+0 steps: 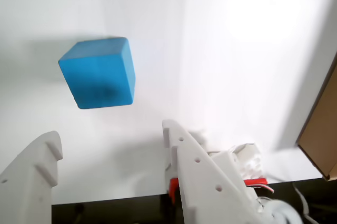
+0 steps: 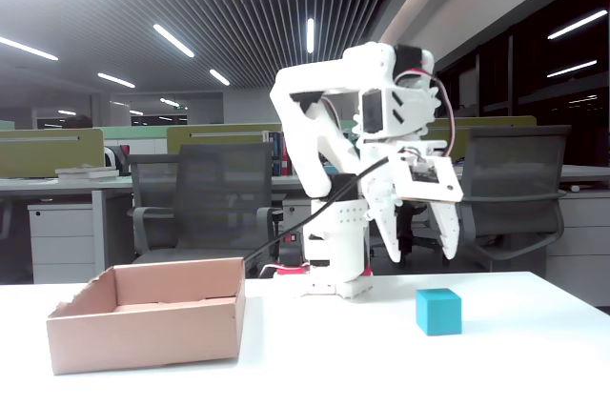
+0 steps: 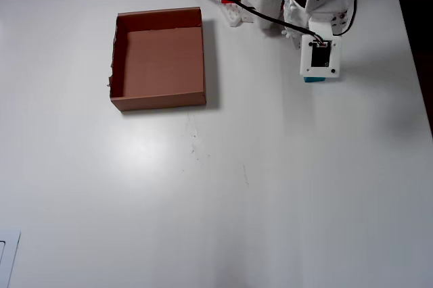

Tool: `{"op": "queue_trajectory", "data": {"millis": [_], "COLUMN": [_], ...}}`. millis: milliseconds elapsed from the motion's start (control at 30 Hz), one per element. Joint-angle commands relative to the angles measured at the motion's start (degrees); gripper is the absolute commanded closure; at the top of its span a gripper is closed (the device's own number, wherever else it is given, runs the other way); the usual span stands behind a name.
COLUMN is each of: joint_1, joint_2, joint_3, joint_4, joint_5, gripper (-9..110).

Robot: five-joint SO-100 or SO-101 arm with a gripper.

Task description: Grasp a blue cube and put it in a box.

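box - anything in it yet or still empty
Empty. The overhead view shows only bare brown floor inside the box; the blue cube sits on the table, outside it.

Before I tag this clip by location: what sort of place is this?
Most likely an open-plan office: mesh desk chairs, partitioned desks and strip ceiling lights behind the white table.

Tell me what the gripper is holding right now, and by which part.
Nothing. The gripper is open and empty, above the blue cube, which sits on the table untouched, apart from both fingers.
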Motion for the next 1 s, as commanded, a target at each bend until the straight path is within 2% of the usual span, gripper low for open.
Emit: {"op": "queue_trajectory", "data": {"millis": [0,400,967], "joint_1": [-0.9,-1.3,-4.0], "joint_2": [-0.6,-1.1,-9.5], "joint_3": [-2.6,0.1,6.6], "joint_4": [-2.2,-6.9,-19.8], "joint_5": [0.6,1.8,1.8], "gripper": [76,65,66]}}
